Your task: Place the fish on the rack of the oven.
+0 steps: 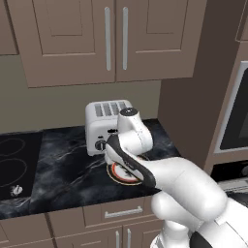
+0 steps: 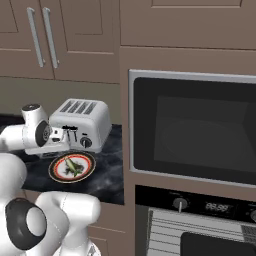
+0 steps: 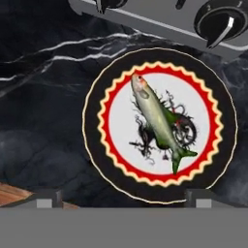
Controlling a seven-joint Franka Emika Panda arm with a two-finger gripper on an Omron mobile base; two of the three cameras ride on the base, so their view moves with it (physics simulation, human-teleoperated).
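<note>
Your fish (image 3: pixel 157 118) lies diagonally across the plate (image 3: pixel 97 121) on the dark marble bench (image 3: pixel 43 97), just before the toaster (image 2: pixel 82 122). Your gripper (image 3: pixel 121 197) hangs over the plate, fingers spread and empty.

This is a home kitchen. Brown panelled wall cabinets (image 1: pixel 97 38) with long metal handles hang above a dark marbled counter (image 1: pixel 63 169), and matching drawers and doors sit below it. A black cooktop (image 1: pixel 14 164) is set into the counter at the far left. A silver four-slot toaster (image 2: pixel 80 122) stands against the wall, with a decorated plate (image 2: pixel 56 172) just in front of it. To the right, a built-in microwave (image 2: pixel 195 135) with dark glass sits above the oven in a tall cabinet column.
</note>
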